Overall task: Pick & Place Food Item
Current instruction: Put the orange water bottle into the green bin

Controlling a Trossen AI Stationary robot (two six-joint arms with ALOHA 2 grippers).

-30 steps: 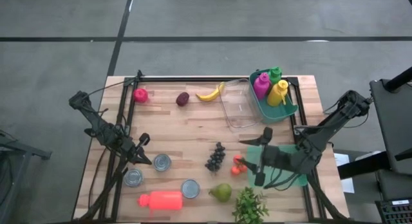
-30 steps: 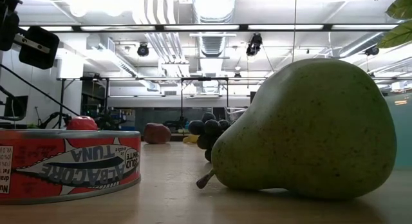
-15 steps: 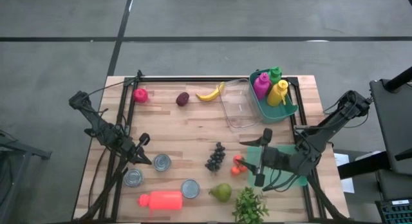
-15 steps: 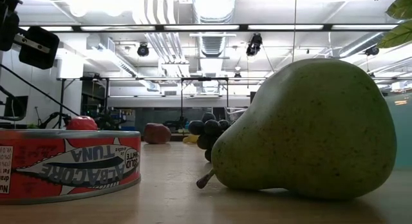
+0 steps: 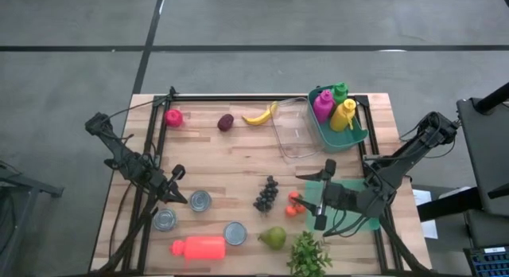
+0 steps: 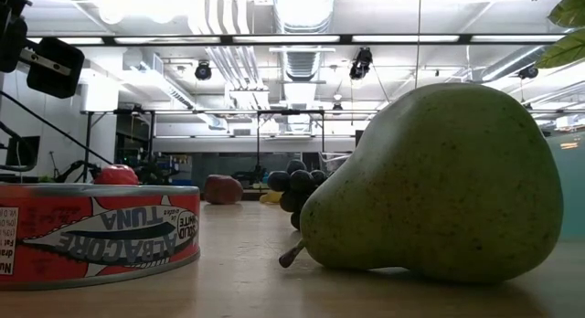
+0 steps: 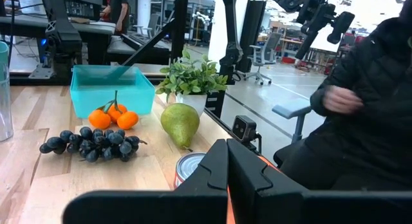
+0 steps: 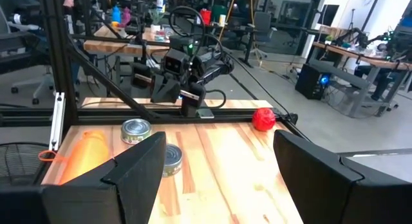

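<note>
The bench (image 5: 238,161) is a slatted wooden top edged by a black metal frame. The right end effector (image 5: 324,196) hovers above an open teal bin (image 5: 312,196) near the bench's right edge; its fingers stand wide apart and hold nothing. The oranges (image 5: 294,202), small, round and glossy with a thin stem, lie beside the bin's left edge, just beside the right end effector on its left. The left end effector (image 5: 176,189) hangs over the left side of the bench, fingers pressed together and empty. Three round metal cans (image 5: 200,200) sit near it, and a smooth orange bottle (image 5: 199,247) lies on its side at the front edge. One bunch of dark grapes (image 5: 266,194) lies left of the oranges; one speckled green pear (image 5: 273,237) and one leafy potted plant (image 5: 308,254) are at the front. At the back lie one red apple (image 5: 173,117), one dark plum (image 5: 226,122) and one curved yellow banana (image 5: 259,115). A clear plastic tub (image 5: 291,134) adjoins a teal bin (image 5: 355,134) holding three bottles (image 5: 343,114).
</note>
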